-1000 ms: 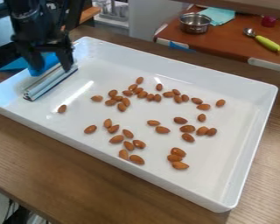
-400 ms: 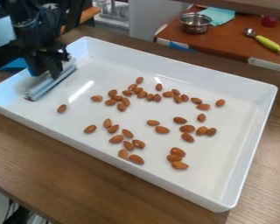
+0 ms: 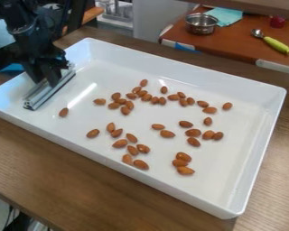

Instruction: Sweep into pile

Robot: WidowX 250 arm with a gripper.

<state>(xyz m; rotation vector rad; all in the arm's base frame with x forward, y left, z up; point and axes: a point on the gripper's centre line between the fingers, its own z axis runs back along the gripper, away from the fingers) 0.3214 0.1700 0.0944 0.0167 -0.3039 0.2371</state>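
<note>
Altogether, roughly forty-two almonds [image 3: 193, 132] in one white tray [image 3: 231, 158], two fingers [image 3: 52, 78] clamped around one silvery sweeper [image 3: 45, 95].

Scattered brown almonds [image 3: 119, 143] and a slanting silvery bar [image 3: 47, 94] occupy the tray [image 3: 231, 158].

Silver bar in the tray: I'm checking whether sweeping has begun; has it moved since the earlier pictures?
Yes, slightly: the silver bar has shifted toward the near long side of the tray.
</note>
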